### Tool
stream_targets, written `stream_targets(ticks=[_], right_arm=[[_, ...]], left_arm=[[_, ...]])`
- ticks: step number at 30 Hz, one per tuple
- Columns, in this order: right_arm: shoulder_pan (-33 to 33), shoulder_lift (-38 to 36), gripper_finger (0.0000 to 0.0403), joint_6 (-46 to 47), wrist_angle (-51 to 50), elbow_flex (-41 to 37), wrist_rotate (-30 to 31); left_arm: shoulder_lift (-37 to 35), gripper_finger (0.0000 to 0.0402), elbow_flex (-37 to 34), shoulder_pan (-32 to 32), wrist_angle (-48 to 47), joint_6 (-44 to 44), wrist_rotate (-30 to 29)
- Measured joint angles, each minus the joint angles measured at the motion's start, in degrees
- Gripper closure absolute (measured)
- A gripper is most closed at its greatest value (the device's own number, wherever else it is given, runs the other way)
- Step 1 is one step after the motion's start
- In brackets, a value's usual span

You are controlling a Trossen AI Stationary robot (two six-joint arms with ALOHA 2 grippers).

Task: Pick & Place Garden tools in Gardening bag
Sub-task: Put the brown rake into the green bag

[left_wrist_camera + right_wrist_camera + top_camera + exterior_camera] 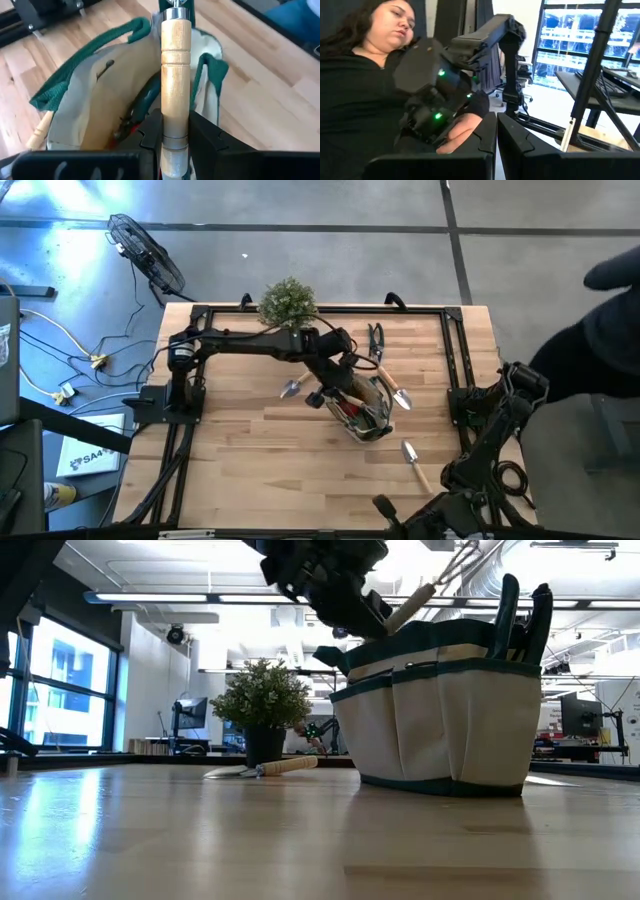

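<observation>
The gardening bag (368,418) (450,715) stands upright at the table's middle, its round mouth (100,90) open. Green-handled pruners (145,102) lie inside it, and dark handles (520,615) stick up over its rim. My left gripper (345,385) (175,127) hangs over the mouth, shut on a wooden-handled tool (175,75) with thin metal prongs (460,560). My right gripper (496,127) is shut with nothing in it. It points off the table's near edge, at the right, where that arm (480,450) waits. My left gripper pinches the wooden handle between its two fingers, near the butt end (175,120). The fingers slant down from the table's left, above the bag's mouth. The handle (410,610) rises from them toward the right, metal end uppermost. The bag's rim hides its lower end.
A trowel (292,388) (265,769) lies left of the bag and another (412,462) lies near the front right. Dark snips (376,342) lie behind the bag. A potted plant (288,302) (262,700) stands at the far edge. A person (380,60) sits beyond the right side.
</observation>
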Motion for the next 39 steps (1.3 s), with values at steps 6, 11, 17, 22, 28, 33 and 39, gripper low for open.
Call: stream_targets(ticks=[6,11,17,22,28,33,39], right_arm=[[-0.8,0.0,0.0398,1.3,-0.1,0.0,0.0],[-0.7,0.0,0.0398,1.2,-1.1,0.0,0.0],[-0.7,0.0,0.0398,2.6,-1.8,0.0,-0.1],[-0.7,0.0,0.0398,2.6,-2.3,0.0,0.0],[-0.7,0.0,0.0398,2.6,-2.6,0.0,0.0],[-0.8,0.0,0.0398,2.6,-2.7,0.0,0.0],[-0.8,0.0,0.0398,2.6,-2.7,0.0,0.2]], left_arm=[[1.4,0.0341,0.2,0.1,-2.2,-0.7,-9.5],[2.6,0.0341,0.2,0.1,-5.0,-1.5,-13.1],[2.8,0.0341,0.1,-0.3,-12.2,-7.4,-15.9],[2.3,0.0341,0.1,-3.2,-15.2,-15.8,-23.6],[2.2,0.0341,0.0,-9.3,-16.3,-24.2,-32.7],[2.4,0.0341,5.0,-13.6,-21.3,-30.3,-35.0],[2.4,0.0341,13.5,-15.4,-27.3,-35.9,-38.4]])
